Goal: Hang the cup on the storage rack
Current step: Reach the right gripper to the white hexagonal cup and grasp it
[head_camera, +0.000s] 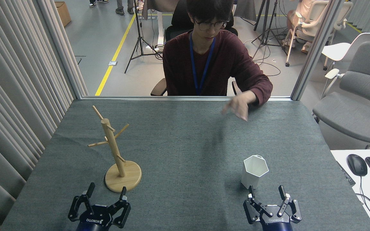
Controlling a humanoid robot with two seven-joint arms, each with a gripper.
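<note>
Head view, white hexagonal cup (254, 171), upright, open-topped

Both grippers sit low at the near edge of the view, pointing away toward the far side. The left gripper (106, 191) has its two black fingers (90, 190) spread wide apart, holding nothing. The right gripper (266, 192) matches it on the right, fingers parted and empty, wrist hidden below the frame.
</note>
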